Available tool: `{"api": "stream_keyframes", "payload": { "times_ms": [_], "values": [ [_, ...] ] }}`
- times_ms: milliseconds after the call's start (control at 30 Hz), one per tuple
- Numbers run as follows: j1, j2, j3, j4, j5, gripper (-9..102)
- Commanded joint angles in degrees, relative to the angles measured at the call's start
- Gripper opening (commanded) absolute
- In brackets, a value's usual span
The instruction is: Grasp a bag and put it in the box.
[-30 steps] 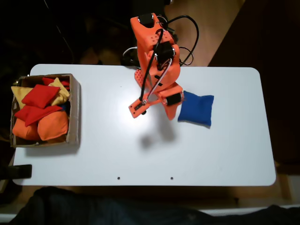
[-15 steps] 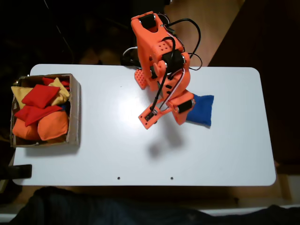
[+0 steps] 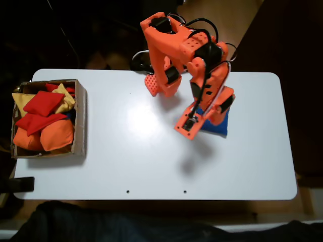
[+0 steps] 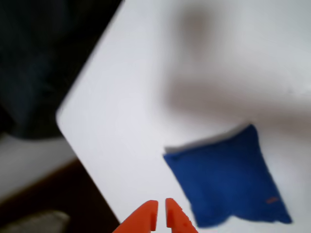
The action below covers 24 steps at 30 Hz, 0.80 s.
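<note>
The blue bag (image 3: 218,126) lies flat on the white table at the right, largely covered by my orange arm in the fixed view. My gripper (image 3: 185,127) hangs above the table just left of the bag's near edge. In the wrist view the bag (image 4: 228,184) shows whole, square and soft, with my gripper (image 4: 161,216) at the bottom edge, its two orange fingertips (image 4: 146,218) pressed close together with nothing between them, just left of the bag's corner. The brown cardboard box (image 3: 81,116) stands at the table's far left.
Red, orange and yellow beanbags (image 3: 45,121) fill the box. The arm's base (image 3: 161,83) and black cables sit at the table's back edge. In the wrist view a rounded table corner (image 4: 63,116) and dark floor lie left of the bag.
The arm has swung from the table's middle to the right, so that it now hangs over the blue bag and covers most of it. The bag and the box have stayed put.
</note>
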Motion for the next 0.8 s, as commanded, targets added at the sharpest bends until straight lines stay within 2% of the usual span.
{"api": "stream_keyframes", "payload": {
  "times_ms": [0,433,767],
  "values": [
    [-3.87,-1.49,-4.13,2.11,-3.87,3],
    [-10.9,-12.74,-8.09,3.78,-15.29,7],
    [-12.83,-20.57,-8.35,6.86,-22.32,26]
  ]
}}
